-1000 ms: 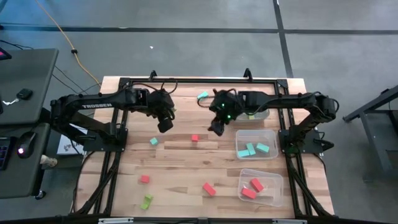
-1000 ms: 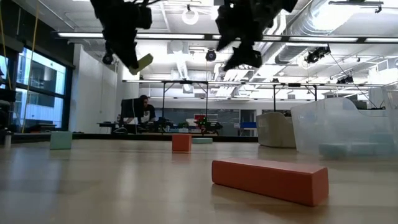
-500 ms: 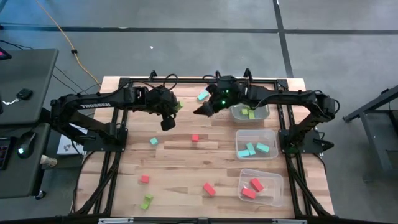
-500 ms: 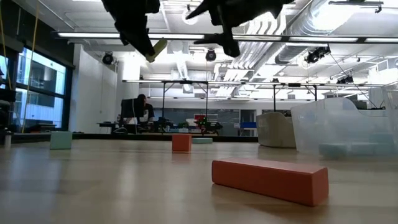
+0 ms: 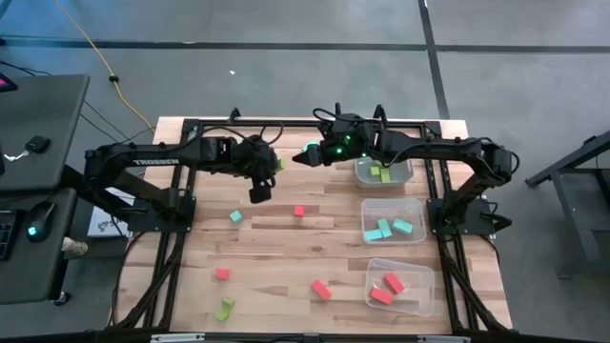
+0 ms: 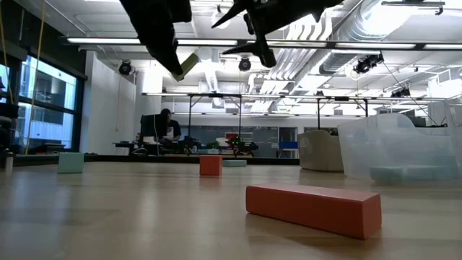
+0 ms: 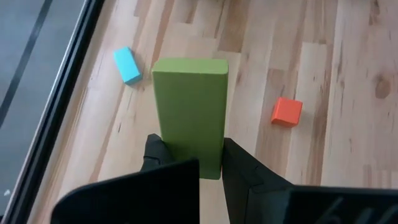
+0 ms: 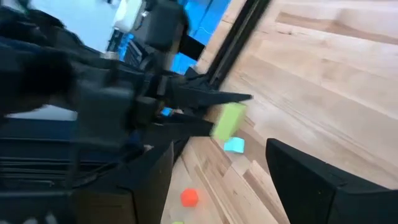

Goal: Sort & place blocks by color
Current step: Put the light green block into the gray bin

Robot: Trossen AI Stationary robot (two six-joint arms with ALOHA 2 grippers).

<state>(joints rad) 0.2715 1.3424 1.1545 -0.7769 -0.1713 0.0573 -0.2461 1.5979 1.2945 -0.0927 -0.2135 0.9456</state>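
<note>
My left gripper [image 5: 270, 169] hangs above the table's far middle, shut on a lime green bar block [image 7: 189, 109], which also shows in the low view [image 6: 189, 63]. My right gripper [image 5: 303, 158] is open in the air just right of it, fingers [image 8: 311, 180] wide and pointing at the left gripper, touching nothing. On the tabletop lie loose blocks: blue [image 5: 235, 217], red [image 5: 298, 211], red [image 5: 222, 274], green [image 5: 225, 308], a red bar [image 5: 320, 289] and blue [image 5: 311, 148]. My left gripper pinches the green bar between its two fingers [image 7: 155, 152] at the bar's near end [image 7: 198, 163], on its two long sides. The fingers slant downward from the table's left and run along the bar, which sticks out past them, lifted clear of the table.
Three clear bins stand along the right side: one with green blocks [image 5: 405, 176], one with blue blocks [image 5: 419, 205], one with red blocks [image 5: 427, 276]. A black frame rail [image 5: 286, 123] runs along the far edge. A person sits in the room beyond [image 6: 167, 126].
My right gripper has swung up from pointing down at the table to nearly level, rolling as it rose, and has gone toward the far edge and the left gripper, staying open. My left gripper has edged right with the green bar and rolled, so the bar now shows from above.
</note>
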